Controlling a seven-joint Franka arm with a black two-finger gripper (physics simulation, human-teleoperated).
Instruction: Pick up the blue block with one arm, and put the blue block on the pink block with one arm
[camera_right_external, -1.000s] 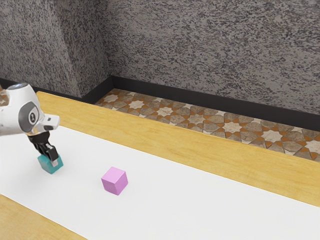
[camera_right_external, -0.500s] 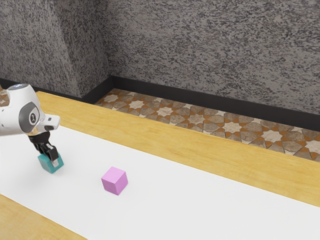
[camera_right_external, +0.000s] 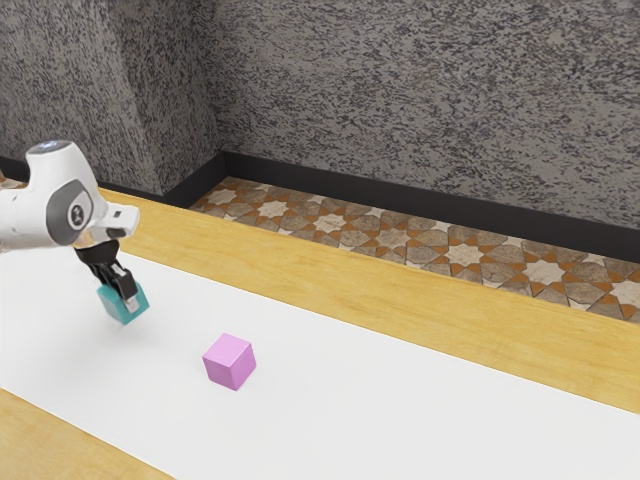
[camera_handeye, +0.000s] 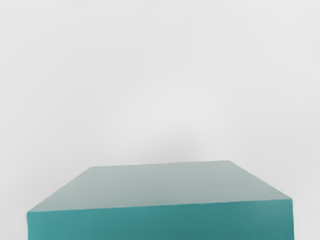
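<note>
closest to me runs the near wooden edge of the table (camera_right_external: 60, 440), a pale timber top with a broad white sheet (camera_right_external: 420, 410) laid along its middle. on that sheet, not far in from the near edge, sits the pink block (camera_right_external: 229, 361), a small matte pink cube, square on the surface with nothing touching it.

a little further in, toward the exterior view's left end of the table, the black two-finger gripper (camera_right_external: 118, 290) is closed onto the blue block (camera_right_external: 127, 306), a small teal-blue cube with flat, plain faces. its fingers press on two opposite sides and the block hangs tilted, seemingly clear of the sheet. the wrist view shows the blue block (camera_handeye: 160, 200) close under the hand with bare white sheet beyond it.

it looks rigid and light, with smooth faces that could slip, so a squeeze across flat opposite faces suits it. the tilt may need levelling before it lands on the pink top.

nothing stands between the two blocks. behind the table's far wooden edge (camera_right_external: 420, 290) lie the patterned floor tiles (camera_right_external: 420, 240), a dark skirting (camera_right_external: 450, 200) and the speckled grey stone wall (camera_right_external: 420, 90). the white arm (camera_right_external: 50, 205) comes in from the exterior view's left.
</note>
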